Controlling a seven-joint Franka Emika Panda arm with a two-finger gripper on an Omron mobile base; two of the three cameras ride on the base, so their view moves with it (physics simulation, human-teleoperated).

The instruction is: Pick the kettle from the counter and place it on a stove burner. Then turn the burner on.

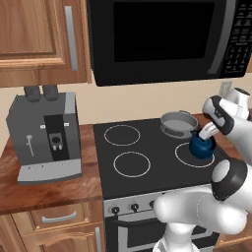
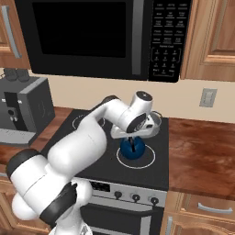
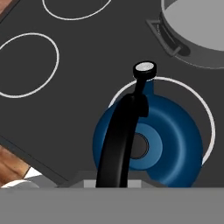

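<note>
Standing upright on the black glass cooktop (image 1: pixel 147 147), the kettle (image 1: pixel 202 146) is seen within the widest white ring, the stove burner (image 1: pixel 186 157), at the front right of the cooking surface. In the hand view the kettle (image 3: pixel 151 140) is set toward the lower left of the ring (image 3: pixel 205 118), its body crossing the outline on that side. Its black arched handle (image 3: pixel 120 140) runs up from the bottom of that view, directly beneath the tool, and its short spout (image 3: pixel 144 69) points toward the back of the cooktop.

The tool (image 2: pixel 133 137) is positioned immediately above the kettle (image 2: pixel 132 148), at the handle. Its fingertips are partly visible on either side of the handle, but whether the tool is wide, narrow or clamped on the handle cannot be told.

A grey metal pot (image 1: pixel 178 122) is noted on the rear right of the cooktop, just behind the kettle and apart from it. Two narrower rings are marked elsewhere on the glass. The reddish-brown bench (image 2: pixel 202 151) is observed either side of the stove, with a grey coffee machine (image 1: pixel 44 138) on its left portion. A black microwave (image 1: pixel 162 39) is mounted above, and control knobs (image 2: pixel 135 197) are set along the stove front.
</note>
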